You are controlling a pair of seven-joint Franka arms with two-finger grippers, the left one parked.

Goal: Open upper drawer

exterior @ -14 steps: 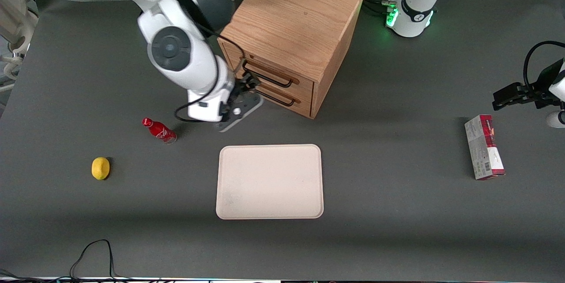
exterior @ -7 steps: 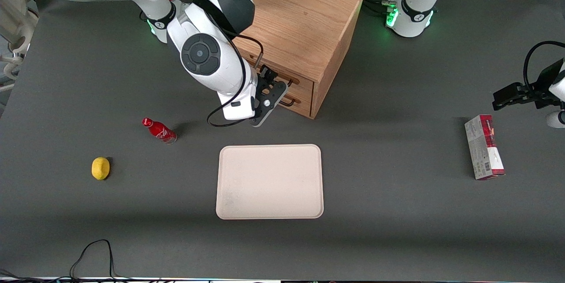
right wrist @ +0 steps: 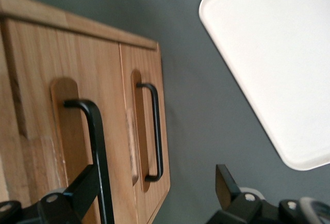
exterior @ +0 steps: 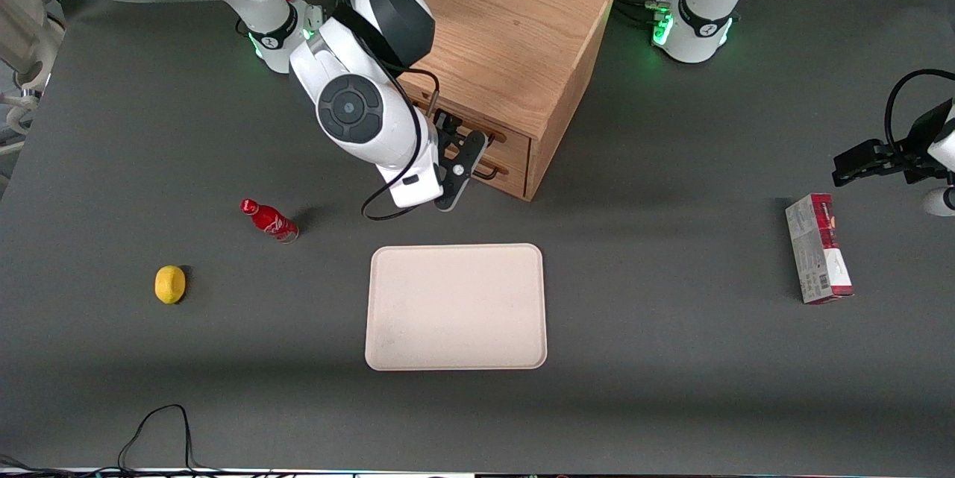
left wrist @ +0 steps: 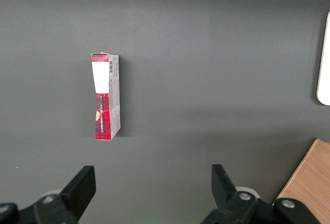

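Cream tray nearest front camera; red bottle near lemon; red carton toward parked arm's end.

My gripper hangs spread just in front of the upper drawer, one finger beside its handle. The lower handle sits close below. The tray lies nearer the camera, apart.

Light oak upper drawer with black handle, cream tray, black gripper

Overhead front view; two close wrist cameras
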